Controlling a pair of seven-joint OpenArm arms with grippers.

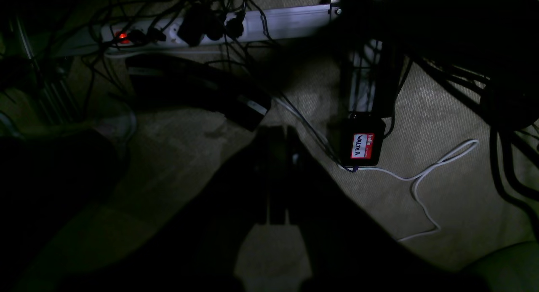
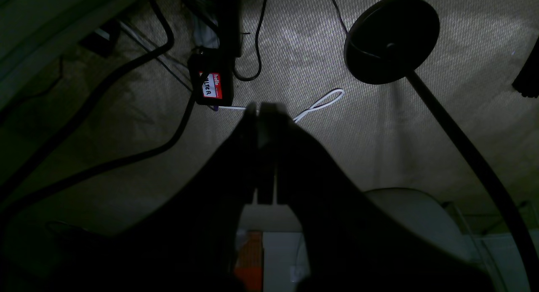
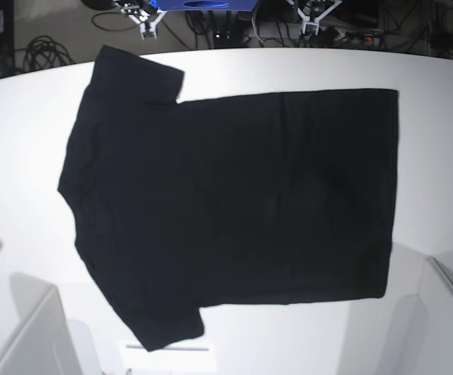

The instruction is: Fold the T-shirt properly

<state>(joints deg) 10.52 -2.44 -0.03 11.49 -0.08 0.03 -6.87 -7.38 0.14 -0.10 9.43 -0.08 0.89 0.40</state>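
My large black short-sleeved cloth T-shirt (image 3: 234, 211) lies spread flat and plain side up across the middle of the white tabletop (image 3: 23, 117), collar toward the left edge in the base view and hem toward the right, no fold yet made. My left hand (image 1: 276, 134) and right hand (image 2: 262, 111) hang off the tabletop over the beige carpeted floor (image 2: 294, 43), each pressed together on nothing. Judging by this, folding has not begun; next, both hands must reach in and pinch an edge.
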